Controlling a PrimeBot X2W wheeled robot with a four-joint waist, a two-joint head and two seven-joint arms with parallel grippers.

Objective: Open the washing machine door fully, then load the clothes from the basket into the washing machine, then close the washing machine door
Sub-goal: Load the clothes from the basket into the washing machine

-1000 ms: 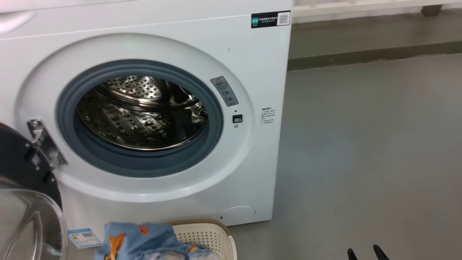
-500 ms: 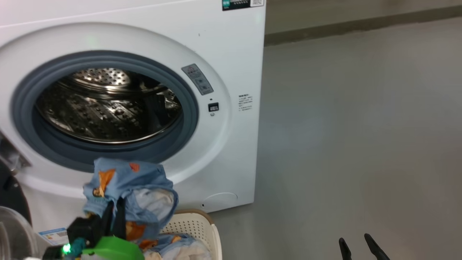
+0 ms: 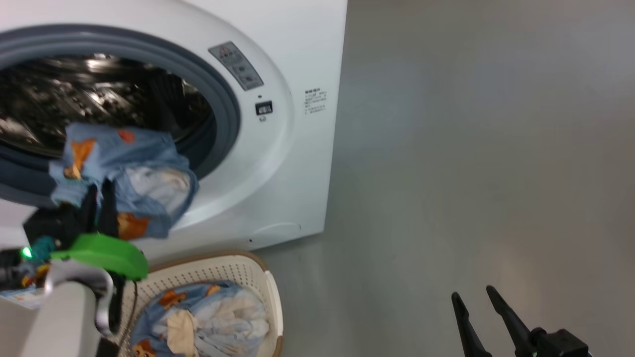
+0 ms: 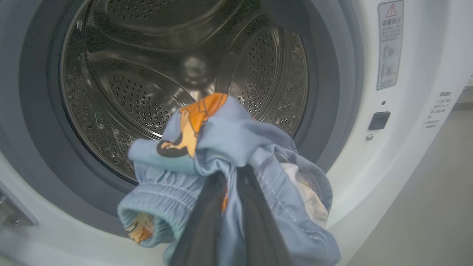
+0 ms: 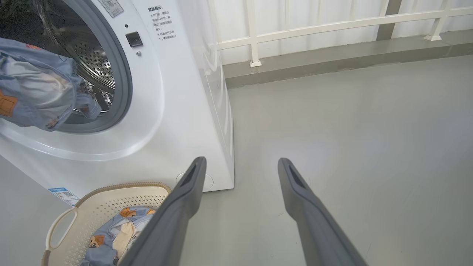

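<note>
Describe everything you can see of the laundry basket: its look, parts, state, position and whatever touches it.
The basket is cream plastic with perforated walls, a brown woven-look rim and a white loop handle at one end. It stands upright on the grey floor, close in front of the washing machine; whether they touch is unclear. Blue bear-print and white clothes lie loosely inside, below the rim.

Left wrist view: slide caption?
Left gripper shut on light blue bear-print garment, facing perforated steel drum of white washing machine.
</note>
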